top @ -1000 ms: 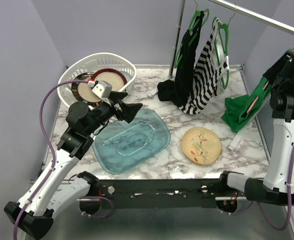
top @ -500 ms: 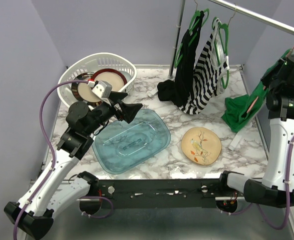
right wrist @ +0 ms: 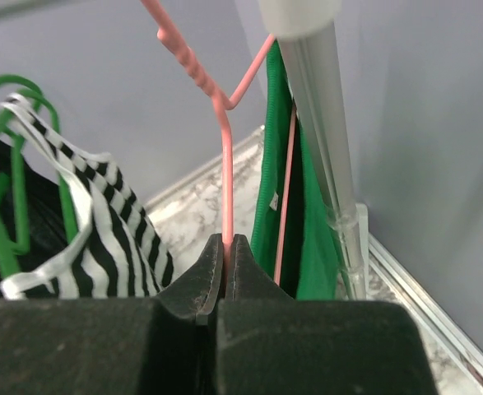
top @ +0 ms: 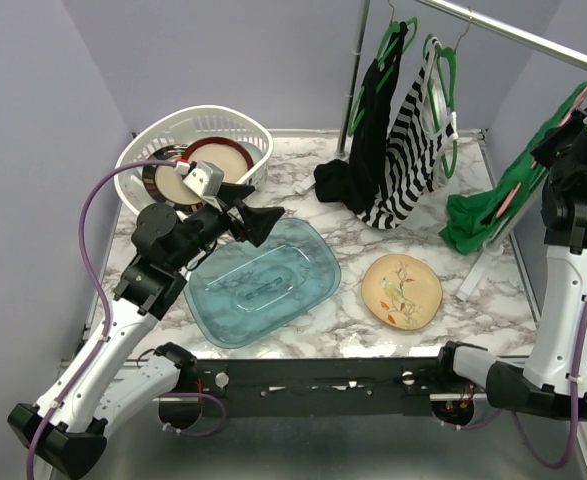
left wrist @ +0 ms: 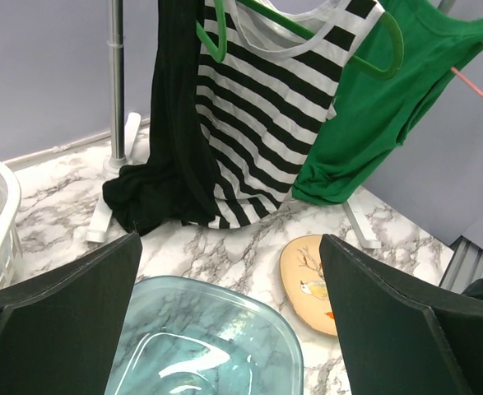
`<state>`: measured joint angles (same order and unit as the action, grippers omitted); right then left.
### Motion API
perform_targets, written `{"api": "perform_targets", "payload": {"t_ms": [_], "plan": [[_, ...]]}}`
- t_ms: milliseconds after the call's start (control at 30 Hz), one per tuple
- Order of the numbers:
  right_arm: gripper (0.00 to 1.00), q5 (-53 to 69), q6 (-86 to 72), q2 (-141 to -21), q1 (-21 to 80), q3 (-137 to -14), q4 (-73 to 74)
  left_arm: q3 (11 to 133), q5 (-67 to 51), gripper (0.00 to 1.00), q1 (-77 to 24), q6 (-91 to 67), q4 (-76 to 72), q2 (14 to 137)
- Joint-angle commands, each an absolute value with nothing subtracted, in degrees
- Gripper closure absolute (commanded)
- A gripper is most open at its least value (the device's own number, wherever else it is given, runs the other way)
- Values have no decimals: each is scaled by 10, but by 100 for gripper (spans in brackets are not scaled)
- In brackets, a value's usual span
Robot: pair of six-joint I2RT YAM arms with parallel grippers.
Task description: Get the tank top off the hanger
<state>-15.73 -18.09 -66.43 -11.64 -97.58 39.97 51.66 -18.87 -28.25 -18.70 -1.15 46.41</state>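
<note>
**Operator:** Where is the tank top, and what have I got hold of?

**Spotter:** Your green tank top (top: 481, 215) hangs on the pink hanger (right wrist: 224, 156) at the far right end of the rack rail (top: 513, 35). Its lower part is bunched low and seems to rest on the marble surface (top: 348, 235), though the angle makes that hard to confirm. Your right fingers (right wrist: 216, 265) are pressed together on the pink hanger's wire, just below its bend and just beside the green fabric.

**Operator:** And my other arm?

**Spotter:** Your left fingers (top: 261, 220) are spread wide and hold nothing. They hover over the far edge of the blue glass dish (top: 263, 285), well apart from the rack.

**Operator:** What else is around?

**Spotter:** To the left of your tank top, a striped tank top (left wrist: 274, 107) and a black garment (left wrist: 171, 123) hang on green hangers (left wrist: 377, 62). A painted plate (top: 401, 290) lies right of the dish, and a white basket (top: 138, 150) sits far left.
</note>
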Motion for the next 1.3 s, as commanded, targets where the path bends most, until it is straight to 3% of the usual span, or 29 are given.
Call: {"api": "perform_targets", "payload": {"t_ms": [0, 567, 800, 900, 1100, 1267], "plan": [[99, -129, -182, -660, -120, -1037, 408, 518, -198, 1, -286, -178, -16, 454], [99, -53, -221, -610, -120, -1101, 538, 551, -219, 1, -286, -151, 15, 458], [99, -4, -266, -564, -120, -1098, 553, 642, -243, 1, -289, -136, 33, 487], [99, 42, -286, -538, -120, -1073, 539, 687, -229, 1, -329, -133, 26, 518], [99, 74, -322, -496, -120, -1026, 514, 742, -141, 1, -517, -70, 4, 604], [99, 107, -383, -463, -120, -984, 502, 709, -118, 1, -609, -10, -127, 648]]}}
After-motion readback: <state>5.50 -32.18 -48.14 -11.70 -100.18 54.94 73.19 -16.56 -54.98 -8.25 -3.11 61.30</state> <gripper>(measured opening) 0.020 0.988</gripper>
